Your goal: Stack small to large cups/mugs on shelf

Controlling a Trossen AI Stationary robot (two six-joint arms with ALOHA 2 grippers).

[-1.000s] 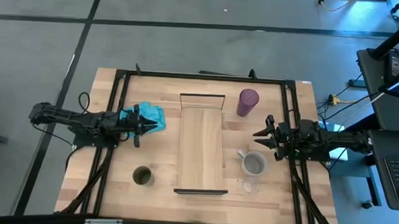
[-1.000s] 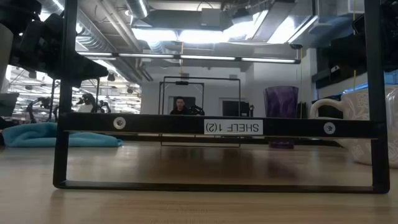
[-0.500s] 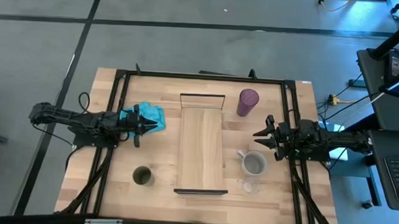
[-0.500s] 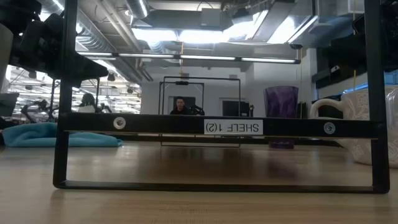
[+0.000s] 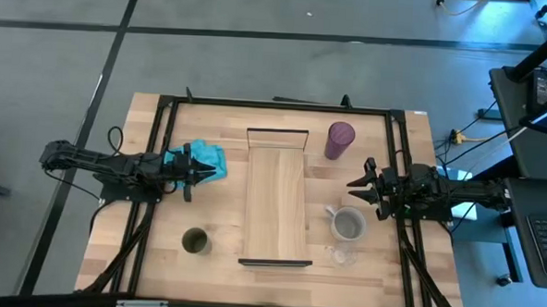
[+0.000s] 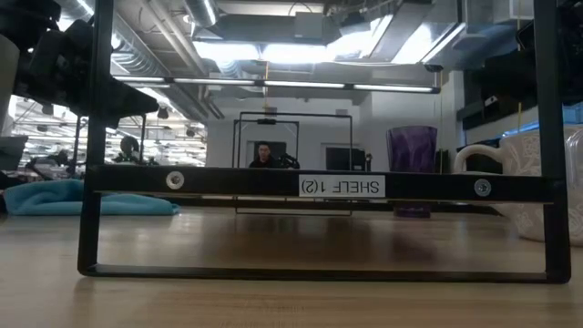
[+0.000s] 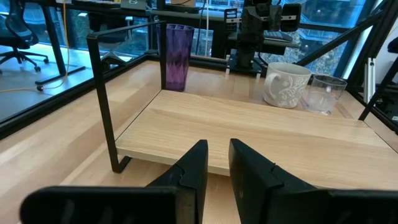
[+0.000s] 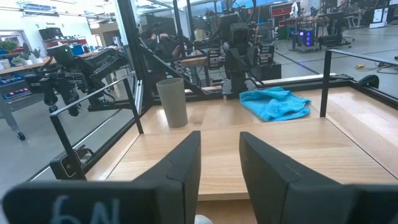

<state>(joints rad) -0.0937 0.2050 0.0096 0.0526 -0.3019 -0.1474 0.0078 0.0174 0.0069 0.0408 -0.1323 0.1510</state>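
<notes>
The right gripper (image 5: 357, 187) stood at the right side of the table (image 5: 149, 250), just beside the mug (image 5: 347, 223), with its fingers a little apart and nothing between them. The left gripper (image 5: 201, 173) waited at the left side, its fingers (image 7: 194, 163) also slightly apart and empty, with the teal cloth (image 5: 209, 157) next to its tip.

The shelf (image 5: 276, 200) lay in the middle between both arms and was bare; no cup was on it yet. The tumbler (image 5: 340, 139), the mug and the small glass (image 5: 343, 256) stood on its right side, and the olive cup (image 5: 194, 241) stood alone on its left. Probably they were spread like this so that each arm could reach some of them. The stacking seemed not begun.
</notes>
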